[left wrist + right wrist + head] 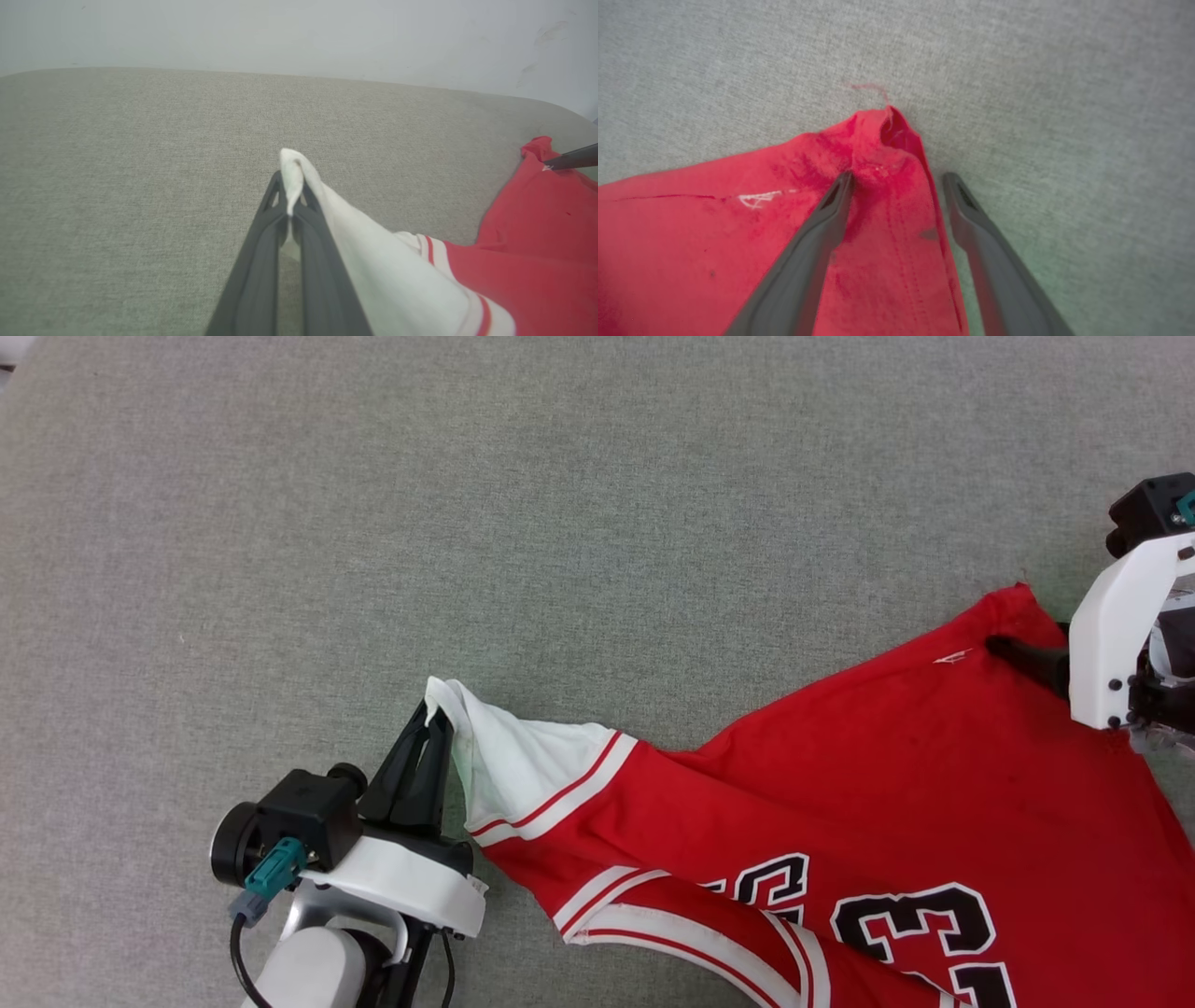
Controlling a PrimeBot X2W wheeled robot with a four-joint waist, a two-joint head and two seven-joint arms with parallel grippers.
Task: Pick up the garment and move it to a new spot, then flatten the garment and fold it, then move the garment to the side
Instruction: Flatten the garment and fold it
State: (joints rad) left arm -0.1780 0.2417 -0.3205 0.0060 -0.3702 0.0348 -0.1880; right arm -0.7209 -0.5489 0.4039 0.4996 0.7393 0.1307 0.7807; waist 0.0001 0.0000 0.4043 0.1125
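Lying across the right and lower right of the head view, the garment (840, 775) is red side up on the grey fabric-covered table (560, 476), mostly flat and running off the bottom and right edges of that view. The black-and-white number 23 (924, 924) is partly visible near the bottom edge, with part of the lettering just left of it. One white sleeve (523, 756) with red-and-white striped trim is drawn out toward the left and raised to a point. The left end effector (431, 728) is clamped on that sleeve tip. In the left wrist view both dark fingers (261, 252) are closed together, with white cloth pinched between the tips and a bit poking out above them. The far red corner (882, 135) of the garment sits at the upper right of the head view and rests on the table, with a loose thread (873, 91) trailing off it. The right end effector (899, 179) is at that corner with its fingers apart, not gripping. One fingertip rests on the red fabric and the other on bare table just beside the hem edge. That same end effector shows in the head view (1018, 653) as a dark finger lying on the red cloth under its white bracket. A pale wall (299, 32) runs behind the table's rounded far edge.
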